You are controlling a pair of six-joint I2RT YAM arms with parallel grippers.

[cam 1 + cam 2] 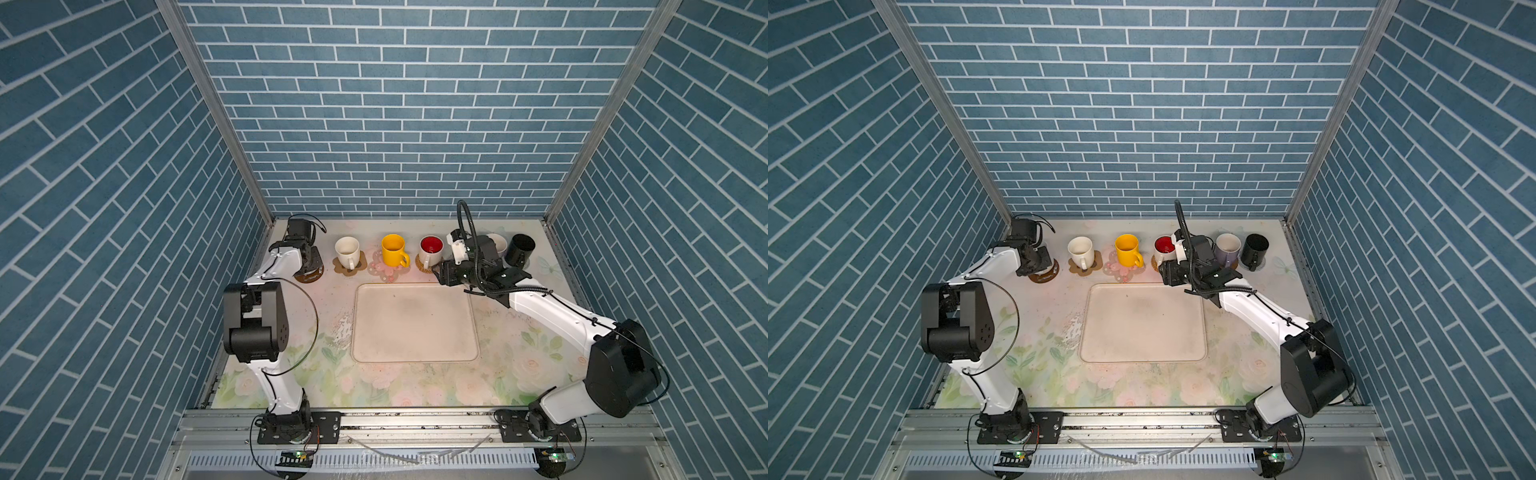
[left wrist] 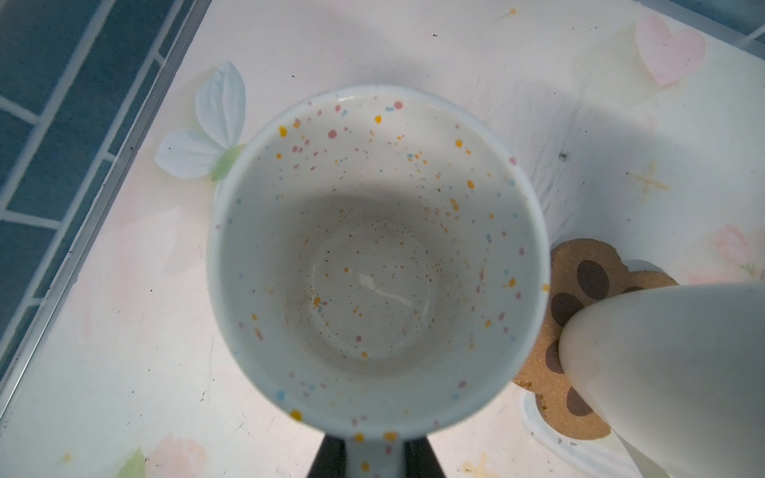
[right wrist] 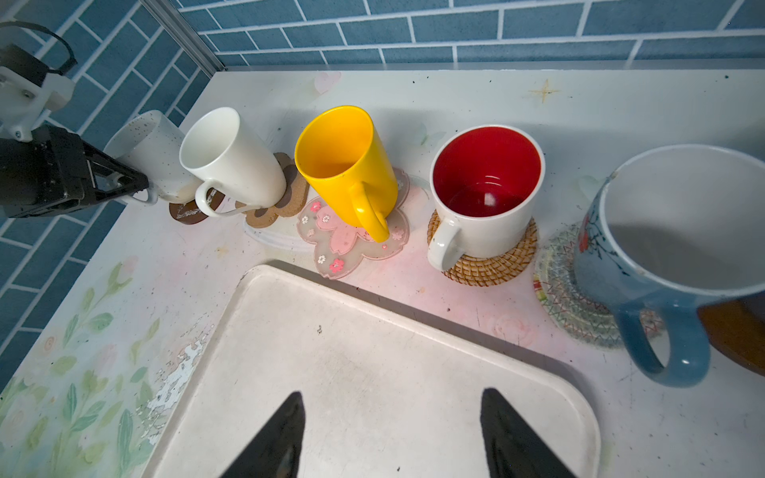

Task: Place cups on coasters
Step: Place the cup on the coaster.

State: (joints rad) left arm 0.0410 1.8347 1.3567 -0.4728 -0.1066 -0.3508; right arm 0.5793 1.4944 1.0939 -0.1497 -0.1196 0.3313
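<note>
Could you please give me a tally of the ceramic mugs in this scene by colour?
Cream-white: 2, the speckled cream-white mug and the plain cream-white mug
Yellow: 1, the yellow mug
White with red inside: 1, the white mug with red inside
Light blue: 1, the light blue mug
Lavender: 1, the lavender mug
Black: 1, the black mug
Total: 7 mugs

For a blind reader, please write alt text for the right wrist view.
A white mug, yellow mug, red-lined mug and blue mug stand on coasters. The open right end effector hovers above the cream tray; the left end effector grips a speckled mug.
</note>
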